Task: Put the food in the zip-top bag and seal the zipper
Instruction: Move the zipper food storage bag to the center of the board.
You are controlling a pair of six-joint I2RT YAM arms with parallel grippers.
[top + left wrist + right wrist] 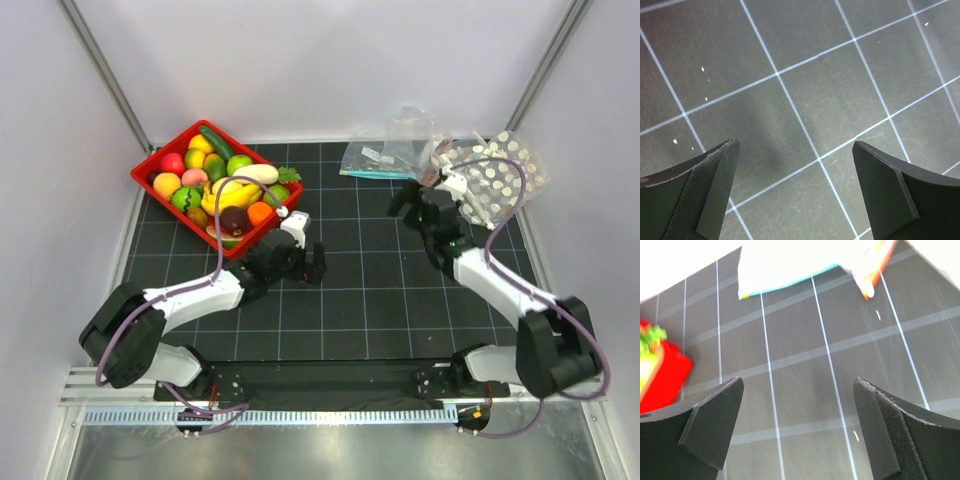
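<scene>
**Nothing picked up yet: the bag comes first**

I think we are at the very start. All the food sits piled in the red basket at the upper left of the top view. The zip-top bag lies crumpled at the upper right, with nothing in it that I can see.

My left gripper is spread wide over the bare black mat, just beside the basket's lower corner, and holds nothing. My right gripper is spread wide too and empty. It points at the bags, and the orange-red zipper shows at the top right of its view.

Next I would send the right arm to the zipper edge and get the mouth open.

The tricky part: the teal-strip bag and the white-dotted bag lie right up against my bag. I could easily pinch the wrong one.
</scene>
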